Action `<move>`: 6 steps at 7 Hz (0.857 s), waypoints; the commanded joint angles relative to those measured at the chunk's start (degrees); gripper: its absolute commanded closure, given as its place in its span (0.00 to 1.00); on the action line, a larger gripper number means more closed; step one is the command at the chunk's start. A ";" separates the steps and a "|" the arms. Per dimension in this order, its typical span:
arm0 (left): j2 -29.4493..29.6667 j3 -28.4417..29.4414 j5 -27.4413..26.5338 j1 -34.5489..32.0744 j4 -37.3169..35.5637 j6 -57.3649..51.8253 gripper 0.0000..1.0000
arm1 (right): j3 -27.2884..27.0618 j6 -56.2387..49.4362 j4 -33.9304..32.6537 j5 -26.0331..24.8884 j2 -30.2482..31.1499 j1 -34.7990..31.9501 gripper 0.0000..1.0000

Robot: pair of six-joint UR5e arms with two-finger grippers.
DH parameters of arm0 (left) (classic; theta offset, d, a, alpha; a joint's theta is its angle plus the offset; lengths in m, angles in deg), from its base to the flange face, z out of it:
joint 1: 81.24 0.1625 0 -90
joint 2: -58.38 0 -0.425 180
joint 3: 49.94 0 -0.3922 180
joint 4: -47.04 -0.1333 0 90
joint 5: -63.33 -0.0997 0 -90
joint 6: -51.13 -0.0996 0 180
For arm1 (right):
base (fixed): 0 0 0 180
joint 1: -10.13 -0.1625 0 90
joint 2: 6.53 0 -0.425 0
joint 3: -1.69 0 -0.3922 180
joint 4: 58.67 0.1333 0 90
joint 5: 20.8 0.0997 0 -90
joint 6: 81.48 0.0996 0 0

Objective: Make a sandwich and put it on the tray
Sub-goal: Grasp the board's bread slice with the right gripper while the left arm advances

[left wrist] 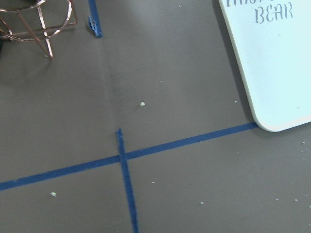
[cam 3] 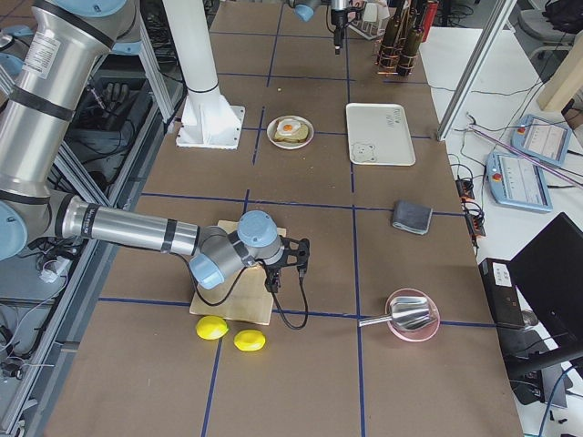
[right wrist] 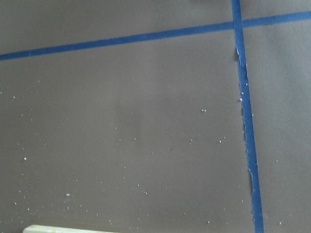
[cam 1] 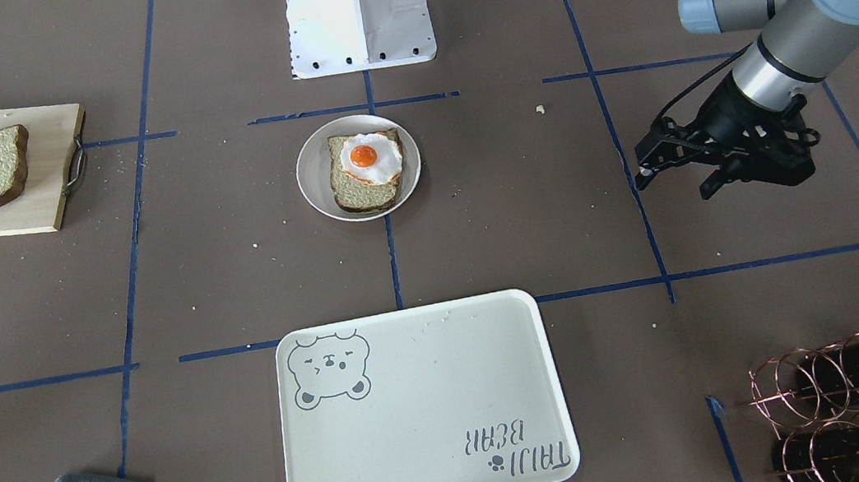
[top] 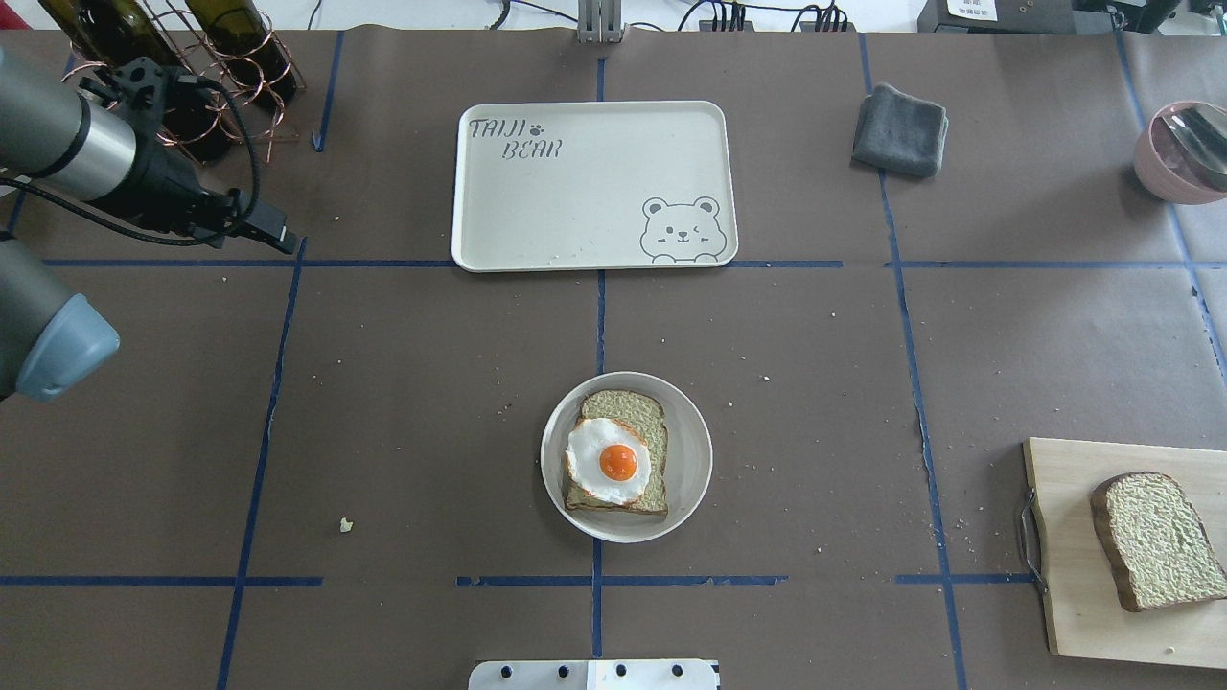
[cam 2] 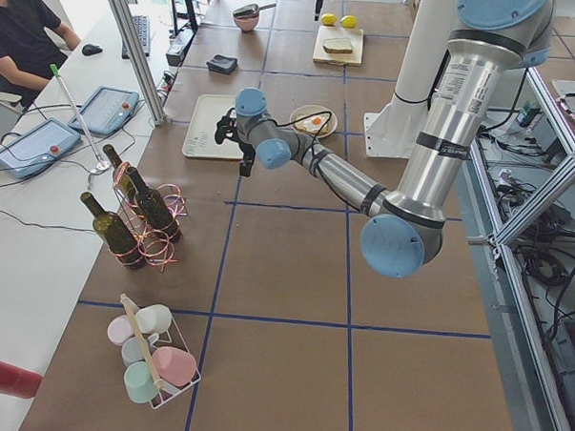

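Overhead exterior shows the round plate (top: 695, 431) mid-table, carrying one bread slice (top: 644, 412) with the fried egg (top: 609, 462) lying on top. The tray (top: 575, 211) sits beyond the plate, on the side away from the robot. The second slice (top: 1155, 541) lies on the cutting board (top: 1064, 575), well off to the plate's right. The left gripper (cam 1: 673, 188) hangs well apart from the plate, fingers spread, grasping nothing. The right gripper (cam 3: 293, 264) hovers over the cutting board, wide open.
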 commanded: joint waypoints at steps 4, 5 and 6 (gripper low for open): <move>3.43 -0.15 -1.19 3.29 0.03 7.14 0.00 | -0.26 18.74 12.09 -12.30 3.07 22.73 0.05; 3.43 -0.15 -1.20 3.38 0.03 7.14 0.00 | -1.22 18.74 12.09 -12.30 4.55 23.09 0.06; 3.43 -0.15 -1.20 3.29 0.03 7.14 0.00 | -1.41 18.57 12.44 -12.30 5.78 23.70 0.06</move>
